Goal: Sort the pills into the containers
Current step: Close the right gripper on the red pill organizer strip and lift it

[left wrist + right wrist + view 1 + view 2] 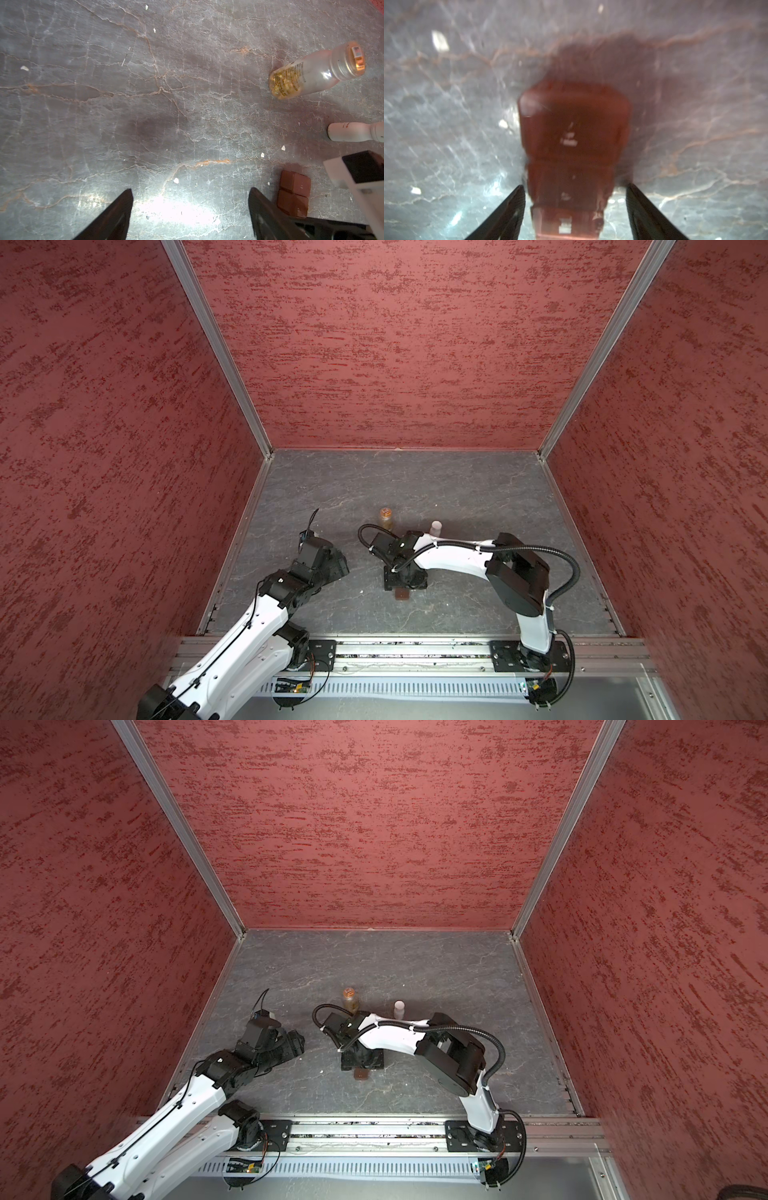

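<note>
The containers (573, 135) are a long brown box of square cells with white marks on top, blurred in the right wrist view. It lies on the table, and only its near end (402, 594) (362, 1073) shows in both top views. My right gripper (575, 186) points down over it, open, one finger on each side and a gap at one side. Tiny whitish flecks (176, 180) (503, 124) lie scattered on the table. My left gripper (190, 190) hovers open and empty to the left of the box (294, 195).
A clear bottle (386, 519) (311, 72) with yellow contents and a small white bottle (436, 529) (353, 134) stand just behind the right arm. Red walls close the grey marbled table (457, 489) on three sides.
</note>
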`<state>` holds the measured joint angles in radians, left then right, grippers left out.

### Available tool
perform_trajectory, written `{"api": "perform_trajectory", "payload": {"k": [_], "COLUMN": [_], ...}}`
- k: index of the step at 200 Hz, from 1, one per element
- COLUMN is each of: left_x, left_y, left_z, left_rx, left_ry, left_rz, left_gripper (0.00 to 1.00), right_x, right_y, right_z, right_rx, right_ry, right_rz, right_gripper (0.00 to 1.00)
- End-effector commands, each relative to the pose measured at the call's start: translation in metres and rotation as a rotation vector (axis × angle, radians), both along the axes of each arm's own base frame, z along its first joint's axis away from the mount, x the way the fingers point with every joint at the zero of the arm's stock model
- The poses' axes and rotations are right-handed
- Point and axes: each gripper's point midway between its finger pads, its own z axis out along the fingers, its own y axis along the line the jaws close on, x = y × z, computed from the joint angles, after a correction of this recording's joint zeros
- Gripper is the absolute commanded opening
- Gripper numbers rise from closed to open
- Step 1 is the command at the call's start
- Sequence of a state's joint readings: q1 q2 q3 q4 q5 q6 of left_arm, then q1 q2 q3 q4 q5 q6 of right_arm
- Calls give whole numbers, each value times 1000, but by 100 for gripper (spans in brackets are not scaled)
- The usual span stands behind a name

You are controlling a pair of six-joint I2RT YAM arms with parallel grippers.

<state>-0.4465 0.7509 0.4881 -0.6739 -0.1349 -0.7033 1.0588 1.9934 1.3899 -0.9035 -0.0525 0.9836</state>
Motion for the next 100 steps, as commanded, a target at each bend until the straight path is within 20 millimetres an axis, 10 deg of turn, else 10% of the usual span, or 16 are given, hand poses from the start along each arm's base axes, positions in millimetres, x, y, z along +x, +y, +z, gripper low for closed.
{"api": "perform_trajectory", "payload": {"k": [1, 100], "left_x": [-1, -1], "left_y": [-1, -4], "left_z": [0, 0], "left_rx": [-8, -28], "left_ry": [-1, -8], "left_rz": [-1, -7], "left_gripper": [87, 87], "right_x": [-9, -15], "right_y": [8, -1], "right_z": [7, 10], "right_rx": [40, 12], "right_ry": [11, -8], "right_rz": [-28, -9], "right_gripper": [75, 41]}}
